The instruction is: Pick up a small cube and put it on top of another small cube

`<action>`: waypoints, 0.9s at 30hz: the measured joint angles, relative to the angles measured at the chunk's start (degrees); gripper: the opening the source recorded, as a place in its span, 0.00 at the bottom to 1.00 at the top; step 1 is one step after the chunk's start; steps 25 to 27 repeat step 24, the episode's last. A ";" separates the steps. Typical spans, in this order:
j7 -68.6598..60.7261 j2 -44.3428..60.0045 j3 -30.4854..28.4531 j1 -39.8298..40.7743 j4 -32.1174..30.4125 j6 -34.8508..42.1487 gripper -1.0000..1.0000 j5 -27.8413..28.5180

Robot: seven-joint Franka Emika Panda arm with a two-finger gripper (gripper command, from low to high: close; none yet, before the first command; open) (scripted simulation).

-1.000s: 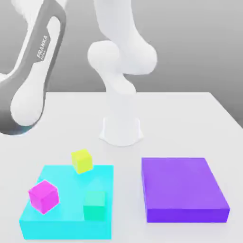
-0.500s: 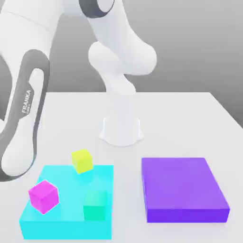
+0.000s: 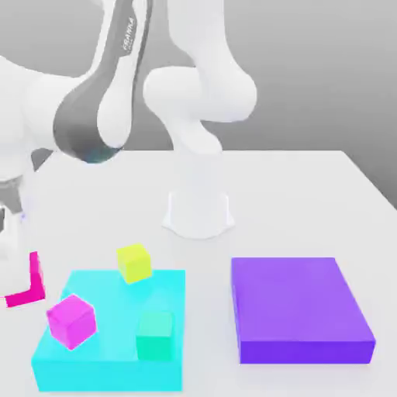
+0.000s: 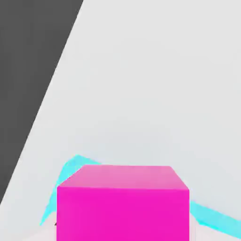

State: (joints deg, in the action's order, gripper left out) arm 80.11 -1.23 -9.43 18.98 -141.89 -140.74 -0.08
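A magenta cube sits tilted on the near left corner of a cyan platform. At the platform's far edge rests a yellow cube. A green cube stands near its front right. My gripper hangs at the exterior view's left edge, left of the platform and apart from all three cubes; it is shut and holds a fourth, pink cube. In the hand view the held pink cube looms close, with the cyan platform showing past its sides.
A flat purple platform lies to the exterior view's right of the cyan one. The arm's white base stands behind them. The held pink cube, partly hidden, shows just left of the cyan platform. The table edge runs past a dark backdrop.
The arm has swung: its forearm rose toward the top and the hand came down at the left edge. The gripper went from open to shut. The held pink cube appeared. The other cubes stayed put.
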 joint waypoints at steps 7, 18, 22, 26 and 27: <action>-4.08 -14.66 1.26 -0.93 -12.56 2.01 0.00 3.03; -10.22 -25.52 2.71 -2.03 -28.33 -2.84 0.00 4.93; -10.16 -18.48 2.21 -2.31 -29.89 -11.42 1.00 5.24; -10.16 -18.48 2.21 -2.31 -29.89 -11.42 1.00 5.24; -10.16 -18.48 2.21 -2.31 -29.89 -11.42 1.00 5.24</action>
